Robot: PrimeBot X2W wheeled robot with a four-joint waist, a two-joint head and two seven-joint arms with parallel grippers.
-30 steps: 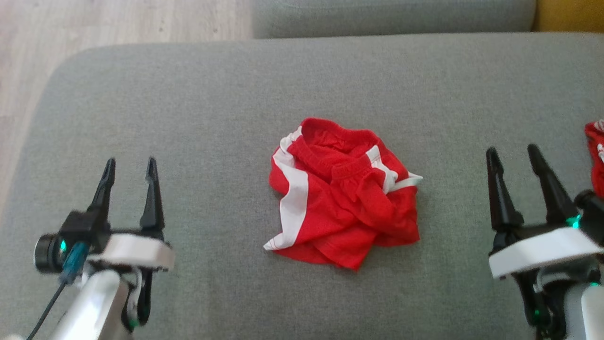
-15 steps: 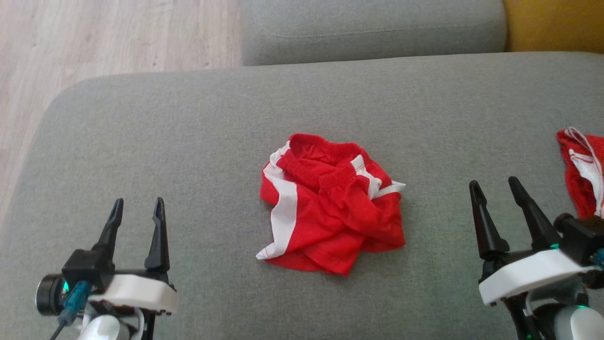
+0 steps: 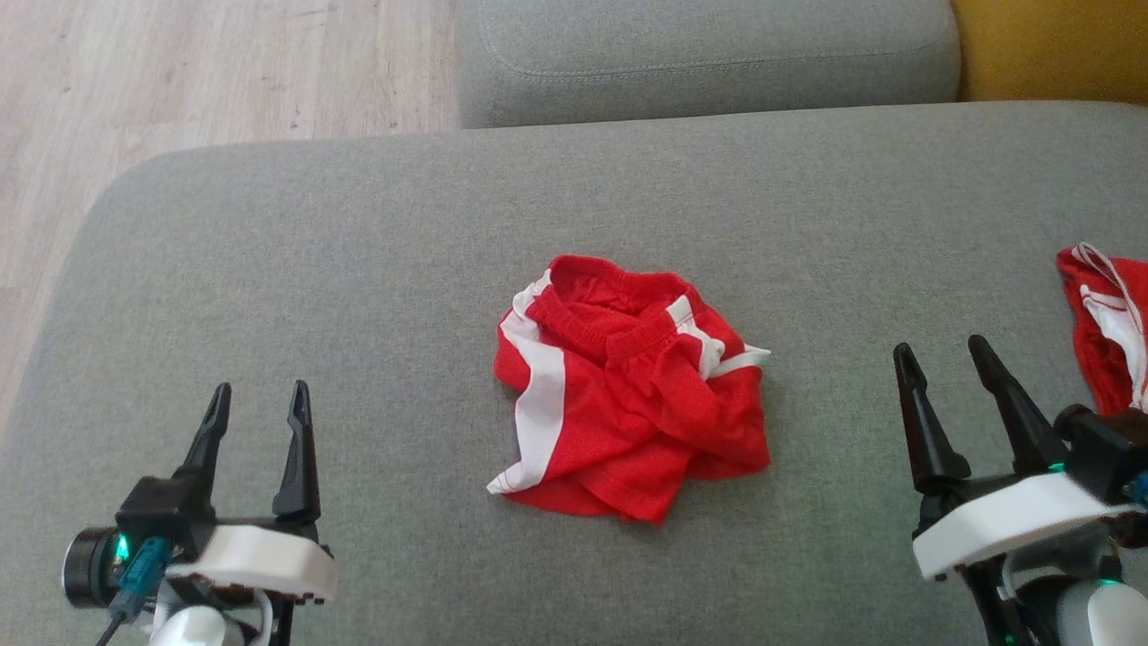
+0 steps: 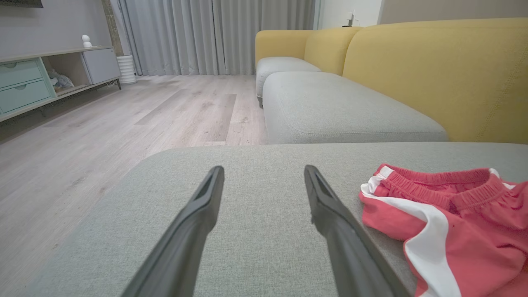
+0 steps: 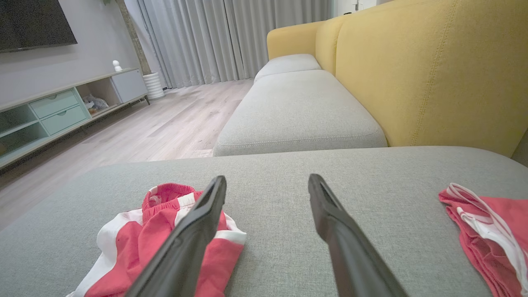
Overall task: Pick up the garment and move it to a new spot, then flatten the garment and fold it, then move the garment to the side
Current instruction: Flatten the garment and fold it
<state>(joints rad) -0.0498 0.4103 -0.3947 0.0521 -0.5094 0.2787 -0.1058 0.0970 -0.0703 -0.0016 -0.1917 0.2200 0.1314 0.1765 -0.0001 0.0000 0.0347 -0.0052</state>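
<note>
The garment [image 3: 628, 386] is a pair of red shorts with white side stripes, lying crumpled in the middle of the grey sofa cushion [image 3: 359, 269]. It also shows at the right of the left wrist view [image 4: 449, 222] and at the lower left of the right wrist view [image 5: 165, 235]. My left gripper [image 3: 258, 398] hovers open over bare cushion, well to the left of the garment. My right gripper [image 3: 942, 354] is open too, to the garment's right, with nothing between its fingers. Neither gripper touches the cloth.
A second red and white garment [image 3: 1108, 323] lies at the cushion's right edge, beside my right gripper [image 5: 491, 231]. Another grey seat cushion [image 3: 708, 54] lies beyond, with the yellow sofa back [image 5: 433, 70] to the right. Wooden floor [image 3: 179, 72] lies past the cushion's left edge.
The head camera has tilted, so the whole picture shifted down and left between one second ago and half a second ago. Since then nothing has visibly moved; both grippers stay open.
</note>
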